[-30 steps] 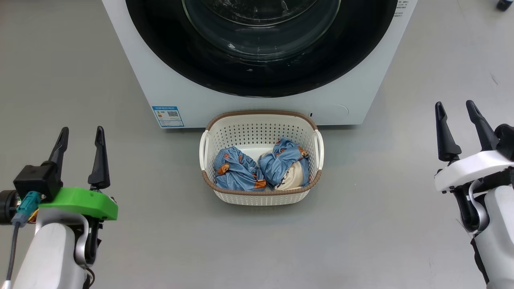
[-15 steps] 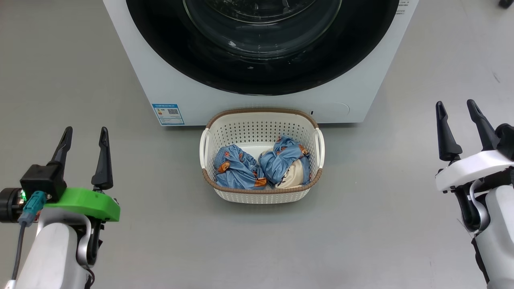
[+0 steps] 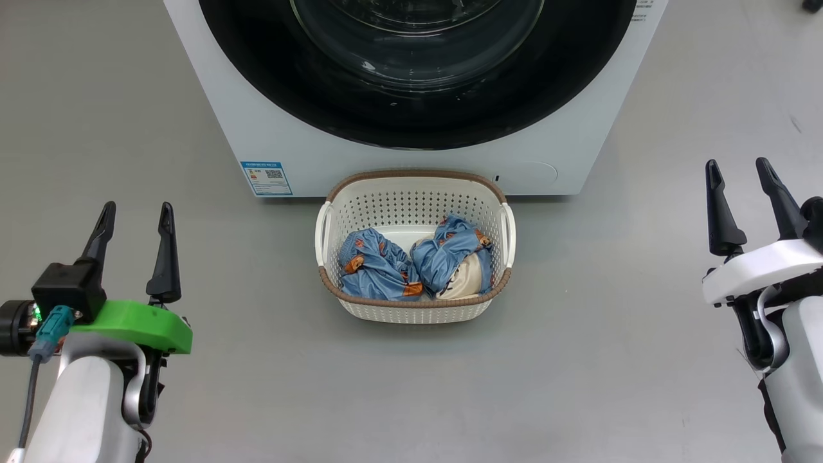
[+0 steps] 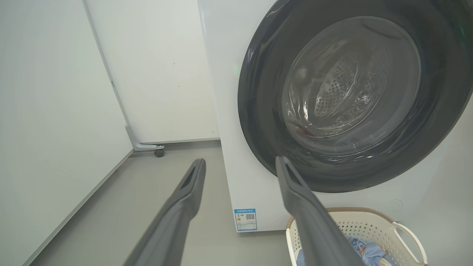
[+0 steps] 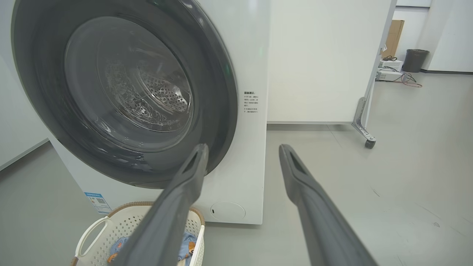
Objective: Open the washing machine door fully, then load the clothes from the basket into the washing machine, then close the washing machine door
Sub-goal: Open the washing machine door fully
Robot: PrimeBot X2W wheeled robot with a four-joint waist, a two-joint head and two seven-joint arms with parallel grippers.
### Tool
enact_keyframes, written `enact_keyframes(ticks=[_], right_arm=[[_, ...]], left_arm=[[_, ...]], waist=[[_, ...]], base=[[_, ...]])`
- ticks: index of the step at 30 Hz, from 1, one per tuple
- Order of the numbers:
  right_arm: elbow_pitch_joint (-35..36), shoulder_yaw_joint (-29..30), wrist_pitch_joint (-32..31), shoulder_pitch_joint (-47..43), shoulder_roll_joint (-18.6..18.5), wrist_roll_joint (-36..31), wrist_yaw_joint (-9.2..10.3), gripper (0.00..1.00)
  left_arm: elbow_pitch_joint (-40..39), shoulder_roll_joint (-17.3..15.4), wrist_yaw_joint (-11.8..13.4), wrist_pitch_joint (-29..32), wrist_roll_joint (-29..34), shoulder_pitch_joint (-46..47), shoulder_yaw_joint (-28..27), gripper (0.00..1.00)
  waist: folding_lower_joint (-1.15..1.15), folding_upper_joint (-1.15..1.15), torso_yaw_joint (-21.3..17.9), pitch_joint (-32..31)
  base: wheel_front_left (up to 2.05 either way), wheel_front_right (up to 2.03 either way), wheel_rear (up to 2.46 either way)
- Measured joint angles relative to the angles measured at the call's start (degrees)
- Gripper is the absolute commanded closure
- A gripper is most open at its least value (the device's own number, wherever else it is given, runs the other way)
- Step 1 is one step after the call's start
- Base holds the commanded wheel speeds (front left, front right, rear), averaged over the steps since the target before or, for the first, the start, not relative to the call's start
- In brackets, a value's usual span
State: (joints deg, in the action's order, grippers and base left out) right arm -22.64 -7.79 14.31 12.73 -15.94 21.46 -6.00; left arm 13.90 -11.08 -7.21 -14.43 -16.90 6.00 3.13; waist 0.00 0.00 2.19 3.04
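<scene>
The washing machine door [image 3: 411,125] sits shut on the washing machine [image 3: 308,161]. The basket [image 3: 415,175] stands on the floor [image 3: 578,386] just before its front, holding the clothes [image 3: 379,270]. Left gripper [image 3: 138,206] and right gripper [image 3: 737,161] hover empty, fingers apart, well to either side.

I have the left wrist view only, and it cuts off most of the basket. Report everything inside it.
Observer: In the head view, the basket holds two bundles of clothes, blue with bears. They lie side by side, and the right one shows a cream lining.
Operator: Give me the other arm.
Observer: The right gripper is open and holds nothing. It is over bare floor, well to the basket's right.
Operator: Check the door's right edge.
Observer: In the right wrist view, the washing machine door looks flush against the washing machine, so not yet opened.
</scene>
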Motion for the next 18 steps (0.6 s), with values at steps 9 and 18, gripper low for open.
enact_keyframes(ticks=[9,18], right_arm=[[-0.05,0.74,0.0,-0.03,0.26,-0.04,-0.43,0.0],[-0.27,1.63,0.0,-0.29,1.4,-0.12,-0.43,0.0]], left_arm=[[-0.01,0.0,-0.07,0.0,0.0,0.01,-0.16,0.0],[0.0,0.03,-0.07,0.0,0.0,0.02,-0.6,0.0]], waist=[[0.0,0.0,0.24,0.04],[0.0,0.0,0.33,-0.04]], base=[[0.61,0.61,-1.21],[0.82,0.82,-1.64]])
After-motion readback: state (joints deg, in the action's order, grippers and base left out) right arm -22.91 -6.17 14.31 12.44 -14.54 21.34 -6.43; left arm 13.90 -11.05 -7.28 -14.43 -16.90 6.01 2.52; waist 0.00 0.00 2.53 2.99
